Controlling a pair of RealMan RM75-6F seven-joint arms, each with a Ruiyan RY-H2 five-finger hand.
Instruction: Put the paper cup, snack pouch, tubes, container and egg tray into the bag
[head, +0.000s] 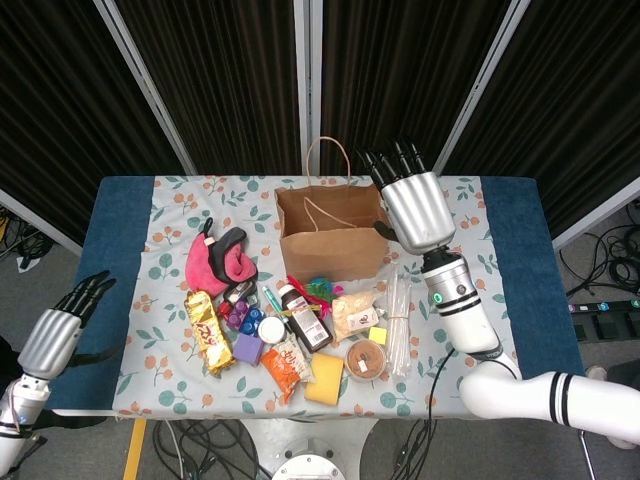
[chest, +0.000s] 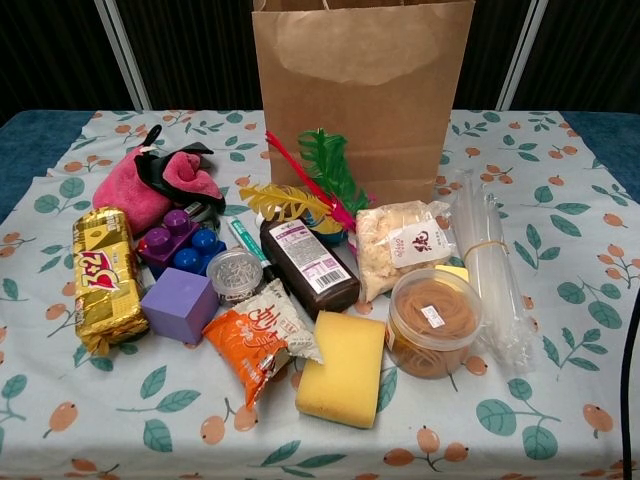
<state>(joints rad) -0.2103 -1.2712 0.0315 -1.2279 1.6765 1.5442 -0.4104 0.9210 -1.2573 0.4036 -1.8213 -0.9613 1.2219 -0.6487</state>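
Head view shows my right hand (head: 417, 205) raised just beside the right edge of the bag (head: 330, 238), fingers extended and holding nothing; the paper cup is not visible on the tabletop (head: 130, 230), so I judge it is inside. My left hand (head: 60, 330) hangs off the near-left corner, fingers apart and empty, clear of the clutter. The bag stands upright with its mouth open, which suits dropping things in from above. In front of it lie the snack pouch (chest: 263, 338), the bundled tubes (chest: 490, 265) and the round container (chest: 433, 320), all within my right hand's reach. I cannot pick out an egg tray.
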